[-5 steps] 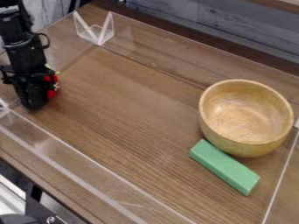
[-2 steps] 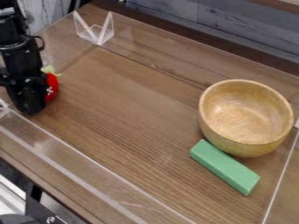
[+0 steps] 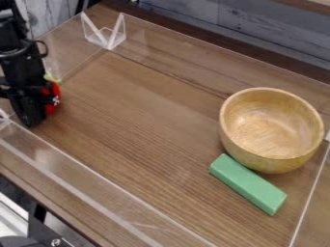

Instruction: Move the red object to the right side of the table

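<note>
The red object (image 3: 53,94), a small glossy red toy fruit with a green top, sits at the far left of the table (image 3: 154,125). It lies against the right side of my black gripper (image 3: 33,111), which points straight down over it. The fingers (image 3: 31,104) are dark and merge with the gripper body, so their gap does not show. Part of the red object is hidden behind them. I cannot tell whether it is held or only touched.
A wooden bowl (image 3: 271,128) stands at the right, with a flat green block (image 3: 248,183) just in front of it. Low clear acrylic walls (image 3: 77,178) border the table. A clear folded stand (image 3: 103,34) sits at the back left.
The gripper stays at the far left. More of the red object shows at its right side than a second ago, with the green top now in view.
</note>
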### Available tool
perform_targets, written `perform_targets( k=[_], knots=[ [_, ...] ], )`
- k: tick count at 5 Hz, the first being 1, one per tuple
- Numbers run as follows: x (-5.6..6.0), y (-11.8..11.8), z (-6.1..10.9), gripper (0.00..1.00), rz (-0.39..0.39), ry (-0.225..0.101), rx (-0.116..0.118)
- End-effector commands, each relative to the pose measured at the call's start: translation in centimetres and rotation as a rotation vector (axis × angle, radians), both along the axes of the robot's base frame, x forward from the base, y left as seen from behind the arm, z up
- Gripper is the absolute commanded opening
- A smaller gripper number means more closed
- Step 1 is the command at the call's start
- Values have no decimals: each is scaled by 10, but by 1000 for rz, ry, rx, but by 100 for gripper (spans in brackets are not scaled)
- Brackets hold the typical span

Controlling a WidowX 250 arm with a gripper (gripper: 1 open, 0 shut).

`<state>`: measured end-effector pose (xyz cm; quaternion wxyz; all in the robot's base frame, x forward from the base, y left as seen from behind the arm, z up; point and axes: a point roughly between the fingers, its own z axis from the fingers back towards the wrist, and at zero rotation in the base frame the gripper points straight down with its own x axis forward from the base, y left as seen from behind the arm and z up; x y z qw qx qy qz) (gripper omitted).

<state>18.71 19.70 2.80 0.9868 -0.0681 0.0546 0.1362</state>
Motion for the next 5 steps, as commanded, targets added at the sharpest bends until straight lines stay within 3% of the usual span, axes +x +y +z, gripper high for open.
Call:
perform_targets(
  k=[1,3,5],
  knots=[
    [13,-9,27,0,39,-69,52],
    [25,-44,60,0,12,-111,47],
    [39,-123,72,0,-102,-120,38]
  ],
)
